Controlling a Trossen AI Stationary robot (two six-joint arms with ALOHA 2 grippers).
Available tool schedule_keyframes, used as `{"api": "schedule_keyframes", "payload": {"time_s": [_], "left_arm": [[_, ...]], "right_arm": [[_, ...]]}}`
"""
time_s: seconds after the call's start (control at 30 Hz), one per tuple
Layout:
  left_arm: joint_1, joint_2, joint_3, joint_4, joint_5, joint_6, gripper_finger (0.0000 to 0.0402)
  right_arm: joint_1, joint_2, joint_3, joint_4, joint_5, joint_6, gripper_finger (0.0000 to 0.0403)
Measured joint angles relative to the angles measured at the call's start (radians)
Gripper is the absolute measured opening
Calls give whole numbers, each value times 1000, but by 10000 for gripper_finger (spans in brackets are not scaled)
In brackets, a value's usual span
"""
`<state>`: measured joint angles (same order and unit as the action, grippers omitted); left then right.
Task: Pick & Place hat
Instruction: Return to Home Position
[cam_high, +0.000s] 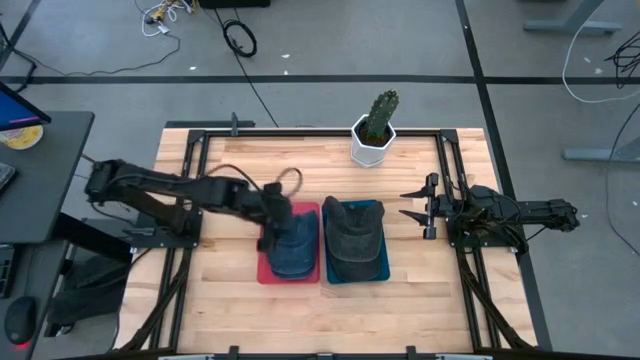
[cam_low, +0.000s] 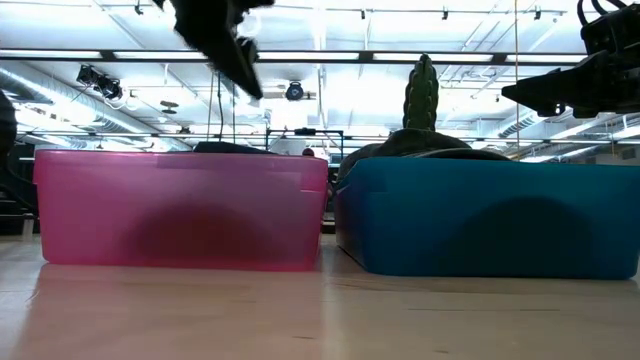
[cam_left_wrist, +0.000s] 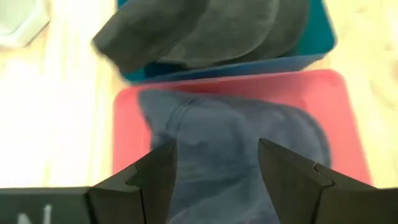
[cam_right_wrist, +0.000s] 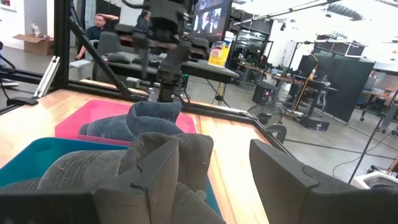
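The left end effector hovers over the red bin, fingers spread wide and holding nothing; its wrist view looks straight down past both dark fingers onto the blue cap, which lies inside that bin and fills most of it. Just beside the red bin, touching or nearly so, stands the blue bin, with the black cap resting in it, crown bulging above the rim. The right end effector is raised just off the right side of the blue bin, held level and pointing toward it, its fingers parted and empty. Behind the bins, at the far edge of the bench, a cactus stands upright in a white pot
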<state>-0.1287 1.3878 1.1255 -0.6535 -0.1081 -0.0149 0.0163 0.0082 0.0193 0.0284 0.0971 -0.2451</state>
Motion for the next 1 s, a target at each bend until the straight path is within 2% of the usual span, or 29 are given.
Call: {"api": "schedule_keyframes", "payload": {"time_s": [0.1,0.33,0.47,0.7,1.0], "left_arm": [[63,-99,-130,94,41,-3,227],[153,-366,-408,320,41,-113,227],[157,-540,-542,453,-33,-171,227],[157,-846,-726,468,-120,-216,227],[157,-1211,-866,460,-130,-207,227]], "right_arm": [[0,0,0,0,0,0,201],[0,0,0,0,0,0,201],[0,0,0,0,0,0,201],[0,0,0,0,0,0,201],[0,0,0,0,0,0,201]]}}
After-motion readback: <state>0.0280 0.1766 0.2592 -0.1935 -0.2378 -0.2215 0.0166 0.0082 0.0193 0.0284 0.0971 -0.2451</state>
